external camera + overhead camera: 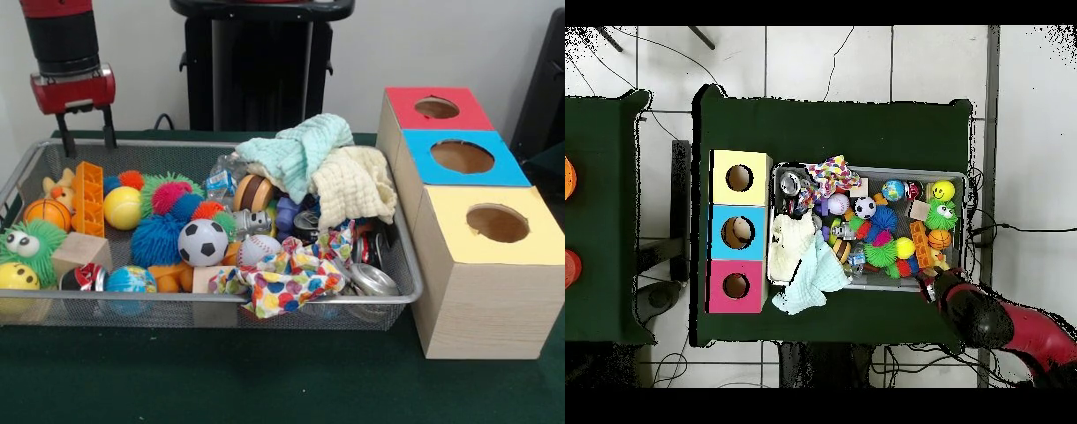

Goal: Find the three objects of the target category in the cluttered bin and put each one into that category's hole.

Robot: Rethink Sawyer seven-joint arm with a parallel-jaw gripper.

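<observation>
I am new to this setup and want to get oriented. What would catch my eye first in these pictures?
First, the wire bin heaped with bright balls, toys, cans and cloths, the soccer ball near its middle. Beside it stand three wooden boxes with holes, topped red, blue and yellow. The red and black gripper hovers over the bin's far corner, open.

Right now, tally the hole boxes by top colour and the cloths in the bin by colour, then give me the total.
Red-topped box: 1
Blue-topped box: 1
Yellow-topped box: 1
Mint-green cloth: 1
Cream cloth: 1
Multicoloured dotted cloth: 1
Total: 6
</observation>
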